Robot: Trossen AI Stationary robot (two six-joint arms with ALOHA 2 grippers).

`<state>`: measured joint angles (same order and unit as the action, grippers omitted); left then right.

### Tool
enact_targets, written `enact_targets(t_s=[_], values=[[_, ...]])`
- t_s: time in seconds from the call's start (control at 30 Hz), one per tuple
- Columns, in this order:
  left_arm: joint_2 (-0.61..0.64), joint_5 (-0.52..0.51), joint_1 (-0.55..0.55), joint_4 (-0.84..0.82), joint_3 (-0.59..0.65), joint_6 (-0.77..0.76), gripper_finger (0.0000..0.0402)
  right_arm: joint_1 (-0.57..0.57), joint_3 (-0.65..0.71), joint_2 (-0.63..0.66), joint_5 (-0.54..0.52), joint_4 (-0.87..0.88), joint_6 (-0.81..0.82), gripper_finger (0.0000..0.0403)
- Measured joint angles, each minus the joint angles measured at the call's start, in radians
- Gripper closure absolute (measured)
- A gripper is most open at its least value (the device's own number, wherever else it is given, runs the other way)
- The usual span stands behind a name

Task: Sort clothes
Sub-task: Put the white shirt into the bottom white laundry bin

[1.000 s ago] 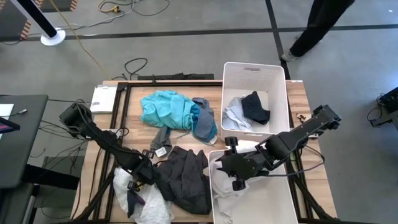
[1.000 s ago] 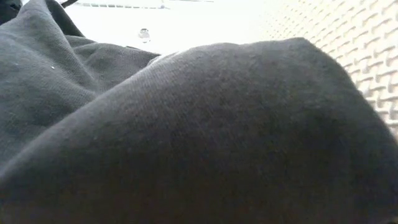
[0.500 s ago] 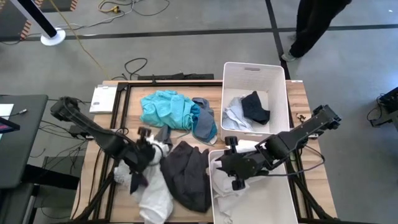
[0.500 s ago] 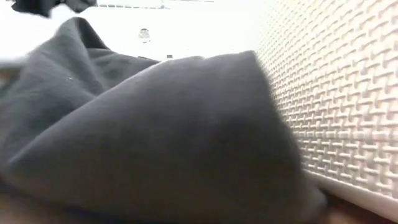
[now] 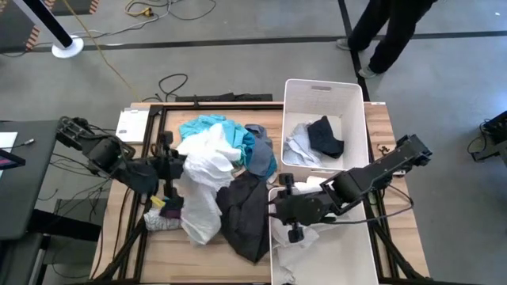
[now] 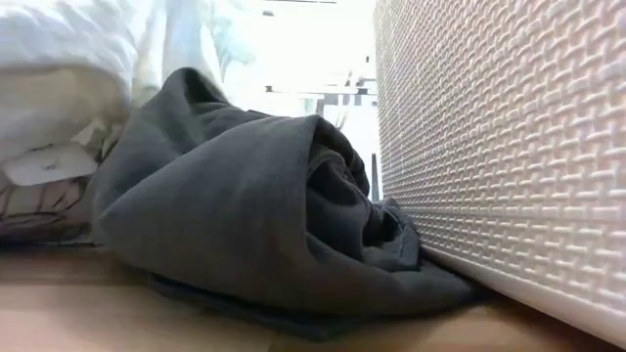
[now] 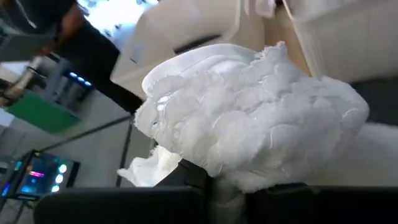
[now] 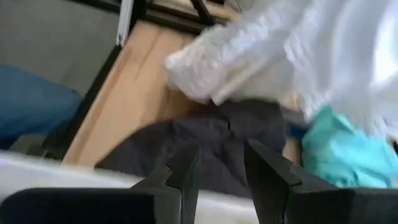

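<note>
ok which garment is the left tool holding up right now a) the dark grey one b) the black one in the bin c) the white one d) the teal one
c: the left tool is shut on the white garment, which bunches at its fingers in the left wrist view, while the dark grey garment lies on the table.

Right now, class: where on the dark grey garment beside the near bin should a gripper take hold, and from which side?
Probably at the raised fold of the dark grey garment, coming down from above. It lies crumpled on the table, bunched against the near bin, so side access there is blocked. The left gripper holds the white garment; the right gripper hovers nearest.
</note>
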<state>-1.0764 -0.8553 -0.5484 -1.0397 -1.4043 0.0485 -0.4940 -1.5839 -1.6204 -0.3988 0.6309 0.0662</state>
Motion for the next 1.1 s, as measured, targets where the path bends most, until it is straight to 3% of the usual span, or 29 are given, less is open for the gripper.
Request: enact_targets(t_s=[0.17, 0.43, 0.57, 0.67, 0.87, 1.1], values=[[-0.007, -0.028, 0.001, 0.088, -0.009, 0.051, 0.0369, 0.035, 0.001, -0.052, -0.002, -0.084, -0.074, 0.0233], [-0.011, -0.118, 0.001, 0.177, -0.009, 0.111, 0.0369, 0.129, 0.001, -0.071, 0.004, -0.234, -0.093, 0.0127], [-0.010, -0.120, 0.001, 0.253, -0.009, 0.184, 0.0369, 0.158, 0.001, -0.071, 0.083, -0.357, -0.094, 0.0099], [-0.011, -0.135, 0.001, 0.345, -0.009, 0.261, 0.0369, 0.183, -0.002, -0.099, 0.135, -0.452, -0.077, 0.0092], [-0.010, -0.155, 0.001, 0.556, -0.009, 0.435, 0.0369, 0.227, 0.003, -0.197, 0.130, -0.546, -0.033, 0.0091], [-0.028, -0.124, 0.001, 0.608, -0.009, 0.456, 0.0369, 0.264, 0.003, -0.272, -0.011, -0.699, -0.034, 0.0112]])
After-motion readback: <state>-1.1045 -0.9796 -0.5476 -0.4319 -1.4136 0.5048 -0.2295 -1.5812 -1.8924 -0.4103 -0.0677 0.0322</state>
